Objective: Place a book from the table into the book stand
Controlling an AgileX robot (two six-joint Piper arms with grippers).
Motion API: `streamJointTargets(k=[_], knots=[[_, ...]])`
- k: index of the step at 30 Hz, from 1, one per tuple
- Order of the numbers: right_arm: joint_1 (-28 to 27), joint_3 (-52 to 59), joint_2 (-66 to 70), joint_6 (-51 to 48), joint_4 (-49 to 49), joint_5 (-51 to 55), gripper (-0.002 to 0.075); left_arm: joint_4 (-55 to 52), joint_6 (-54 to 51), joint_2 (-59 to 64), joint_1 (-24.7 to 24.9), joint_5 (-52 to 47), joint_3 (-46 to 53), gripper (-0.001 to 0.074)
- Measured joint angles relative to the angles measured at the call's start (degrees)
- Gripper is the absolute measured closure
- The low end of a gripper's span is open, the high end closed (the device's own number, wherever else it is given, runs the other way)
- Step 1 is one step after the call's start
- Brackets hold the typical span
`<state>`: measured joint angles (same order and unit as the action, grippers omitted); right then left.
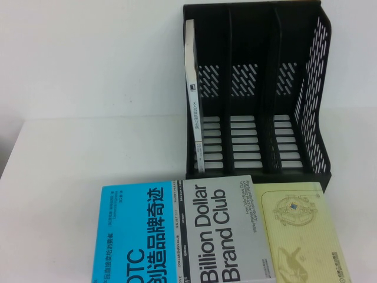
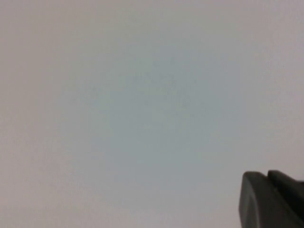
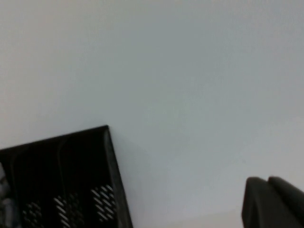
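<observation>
The book (image 1: pixel 177 236), blue on the left and grey on the right with "DTC" and "Billion Dollar Brand Club", lies flat on the white table (image 1: pixel 88 118) at the near edge of the high view. The black book stand (image 1: pixel 259 88) stands behind it, its middle and right compartments empty. Neither gripper shows in the high view. My left gripper (image 2: pixel 267 175) is shut and empty, with only bare white surface in its wrist view. My right gripper (image 3: pixel 268 180) is shut and empty; its wrist view shows the book stand (image 3: pixel 61 180) some way off.
A thin white-spined book (image 1: pixel 194 100) stands upright in the stand's left compartment. A pale yellow book (image 1: pixel 300 230) lies on the table at the right, right next to the blue and grey book. Bare table lies to the left of the stand.
</observation>
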<state>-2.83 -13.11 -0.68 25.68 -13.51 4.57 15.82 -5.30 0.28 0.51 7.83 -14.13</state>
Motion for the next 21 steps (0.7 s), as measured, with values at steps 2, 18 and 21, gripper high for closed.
streamJointTargets(k=[2,18,21], knots=[[0.0,-6.1,1.4,-0.2,-0.4,10.5,0.0729,0.3,-1.9,2.2,0.0,-6.5,-4.0,0.0737],[1.9,-24.4,20.8,-17.6,20.1,43.4,0.0729,11.1,-1.9,30.8,0.0,-38.6,-17.8,0.0737],[2.9,-24.4,23.3,-22.9,24.4,45.1,0.0729,15.9,-1.9,33.0,0.0,-38.5,-17.8,0.0737]])
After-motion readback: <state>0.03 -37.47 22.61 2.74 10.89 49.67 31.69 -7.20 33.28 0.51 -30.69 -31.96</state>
